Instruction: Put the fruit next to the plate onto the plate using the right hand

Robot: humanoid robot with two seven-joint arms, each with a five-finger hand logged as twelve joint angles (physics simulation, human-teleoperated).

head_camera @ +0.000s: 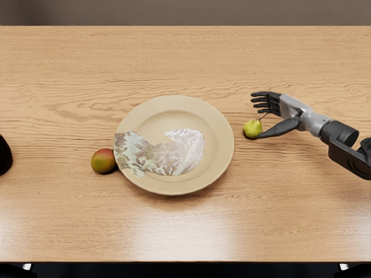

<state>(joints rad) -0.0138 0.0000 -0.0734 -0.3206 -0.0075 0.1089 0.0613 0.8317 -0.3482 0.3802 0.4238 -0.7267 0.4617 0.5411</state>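
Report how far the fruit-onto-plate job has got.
Done: the right hand is beside the green pear, right of the plate. In hand: fingers open, thumb near the pear, no grasp yet. Left: grasp, lift, set it on the plate. A reddish mango also lies at the plate's left edge.

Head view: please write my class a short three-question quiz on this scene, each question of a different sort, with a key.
1. Fill in: in the picture, the red-green fruit lies at the plate's ___ side.
2. True or false: the pear lies on the plate.
3. Choose: the right robot hand, fingers spread, is closest to: A the pear; B the red-green fruit; C the plate's middle.

Key: 1 left; 2 false, it lies on the table beside the plate; 3 A.
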